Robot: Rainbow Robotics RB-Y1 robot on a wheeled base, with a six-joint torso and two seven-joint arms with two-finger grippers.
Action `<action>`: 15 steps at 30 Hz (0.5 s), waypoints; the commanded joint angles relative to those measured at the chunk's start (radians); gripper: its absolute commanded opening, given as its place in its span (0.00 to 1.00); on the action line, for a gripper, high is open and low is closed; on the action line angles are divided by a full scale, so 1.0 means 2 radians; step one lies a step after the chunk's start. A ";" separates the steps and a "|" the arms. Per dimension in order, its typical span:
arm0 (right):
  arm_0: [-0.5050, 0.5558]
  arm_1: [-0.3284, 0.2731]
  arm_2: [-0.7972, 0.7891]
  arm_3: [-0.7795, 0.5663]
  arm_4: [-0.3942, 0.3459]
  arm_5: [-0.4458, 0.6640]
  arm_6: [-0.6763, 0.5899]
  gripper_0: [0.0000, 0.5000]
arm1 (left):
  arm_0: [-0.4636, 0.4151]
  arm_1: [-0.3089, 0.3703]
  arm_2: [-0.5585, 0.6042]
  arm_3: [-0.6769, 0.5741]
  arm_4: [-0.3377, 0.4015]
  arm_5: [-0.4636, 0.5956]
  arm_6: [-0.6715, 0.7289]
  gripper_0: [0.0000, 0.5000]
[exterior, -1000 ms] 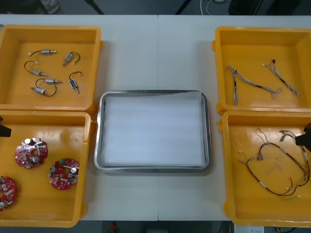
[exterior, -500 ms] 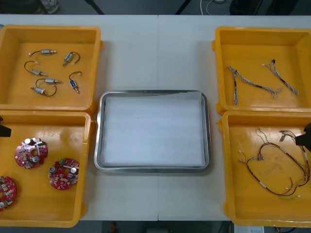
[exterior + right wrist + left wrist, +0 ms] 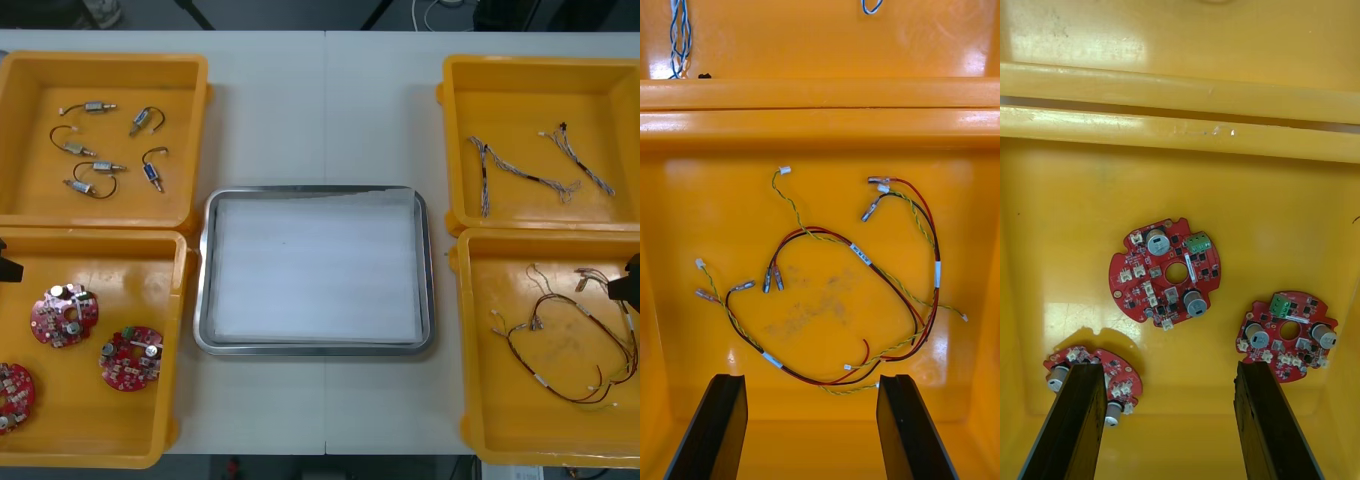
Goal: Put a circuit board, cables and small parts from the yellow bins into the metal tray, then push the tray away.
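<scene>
The left gripper (image 3: 1165, 382) is held over 3 round red circuit boards (image 3: 1165, 274) in a yellow bin (image 3: 1262, 202), its black fingers (image 3: 1071, 420) spread apart and empty, seemingly ready for a first pick. The right gripper (image 3: 812, 390) is held likewise, fingers parted, over a red and yellow cable (image 3: 862, 255). The white-lined metal tray (image 3: 203, 300) lies empty between the bins

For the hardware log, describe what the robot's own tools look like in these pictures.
The left tool, over the round red circuit boards, and the right tool, over the red and yellow cables, look alike. Each has two plain black fingers: flat matte slabs with squared tips, broadening toward the wrist. Their faces are bare, without markings.
</scene>
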 commanded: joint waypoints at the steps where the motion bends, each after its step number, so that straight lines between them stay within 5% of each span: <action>1: -0.010 -0.018 0.001 -0.010 -0.004 0.001 0.008 1.00 | 0.009 0.020 0.000 -0.012 0.003 -0.004 -0.039 1.00; 15: -0.010 -0.018 0.001 -0.010 -0.004 0.001 0.008 1.00 | 0.009 0.020 0.000 -0.012 0.003 -0.004 -0.039 1.00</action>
